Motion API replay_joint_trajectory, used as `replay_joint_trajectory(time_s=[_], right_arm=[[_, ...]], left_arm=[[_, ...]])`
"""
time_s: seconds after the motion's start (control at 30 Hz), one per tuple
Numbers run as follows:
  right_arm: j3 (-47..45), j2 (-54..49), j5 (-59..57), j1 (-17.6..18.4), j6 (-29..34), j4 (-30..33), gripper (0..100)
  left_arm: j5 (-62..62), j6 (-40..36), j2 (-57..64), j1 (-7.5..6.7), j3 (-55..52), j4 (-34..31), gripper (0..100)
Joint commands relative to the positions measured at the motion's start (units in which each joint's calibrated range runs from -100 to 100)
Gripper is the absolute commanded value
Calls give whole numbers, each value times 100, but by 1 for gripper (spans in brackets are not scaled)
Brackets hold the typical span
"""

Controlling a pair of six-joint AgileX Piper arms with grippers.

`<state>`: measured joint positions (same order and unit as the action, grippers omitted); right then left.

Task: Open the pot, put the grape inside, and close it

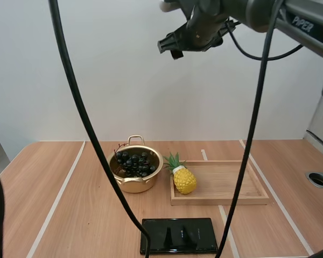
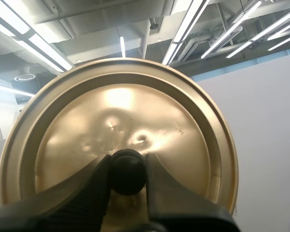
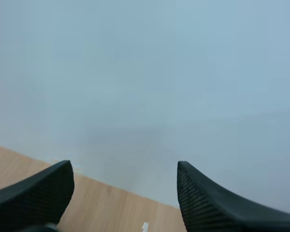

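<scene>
You see a golden metal lid [image 2: 135,111] with a soft satin sheen, lightly dented, its knob [image 2: 128,171] matt black. The pot [image 1: 134,184] is polished gold metal, the tray [image 1: 226,183] pale matt wood, the slab [image 1: 177,235] glossy black.

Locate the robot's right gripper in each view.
High view: right gripper high over the table.
Right wrist view: its open fingers frame the table's far edge.
Left wrist view: left gripper pinching the lid by its knob instead.
Shared landmark: the wooden table.
</scene>
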<state>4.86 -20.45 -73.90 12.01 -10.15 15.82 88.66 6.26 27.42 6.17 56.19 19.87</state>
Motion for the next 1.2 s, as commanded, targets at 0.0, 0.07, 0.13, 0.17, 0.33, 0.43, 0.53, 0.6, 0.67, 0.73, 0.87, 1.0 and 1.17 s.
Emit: replay_joint_trajectory(time_s=[0.0,0.07,0.13,0.17,0.33,0.43,0.53,0.6,0.67,0.73,0.87,1.0,1.17], right_arm=[[52,-438,224,-173,92,32,100],[52,-676,287,-279,102,32,100],[52,-880,308,-366,102,32,100],[52,-968,308,-405,102,32,100],[52,-1293,197,-545,304,32,100],[52,-1382,31,-610,386,19,100],[52,-1382,-287,-617,386,32,100],[52,-1382,-551,-617,386,32,95],[52,-1382,-791,-617,465,45,59],[52,-1382,-941,-617,648,146,26],[52,-1464,-1251,-617,1043,469,0],[52,-1709,-1268,-617,1056,643,0],[52,-2072,-1268,-617,1056,656,0]], left_arm=[[-135,19,-13,8,11,89,0],[-135,19,-13,8,10,58,0],[-130,19,-13,8,10,17,0],[-112,19,-13,8,10,-27,0],[209,19,-82,8,10,-421,0],[632,-143,-164,8,10,-755,0],[1134,-357,-360,8,10,-960,0],[1134,-357,-531,8,10,-960,0],[1134,-357,-672,8,10,-960,0],[1134,-357,-816,8,10,-948,0],[1134,-474,-1070,8,10,-940,0],[1134,-565,-1262,8,-113,-914,0],[1134,-417,-1275,8,-946,-446,0]])
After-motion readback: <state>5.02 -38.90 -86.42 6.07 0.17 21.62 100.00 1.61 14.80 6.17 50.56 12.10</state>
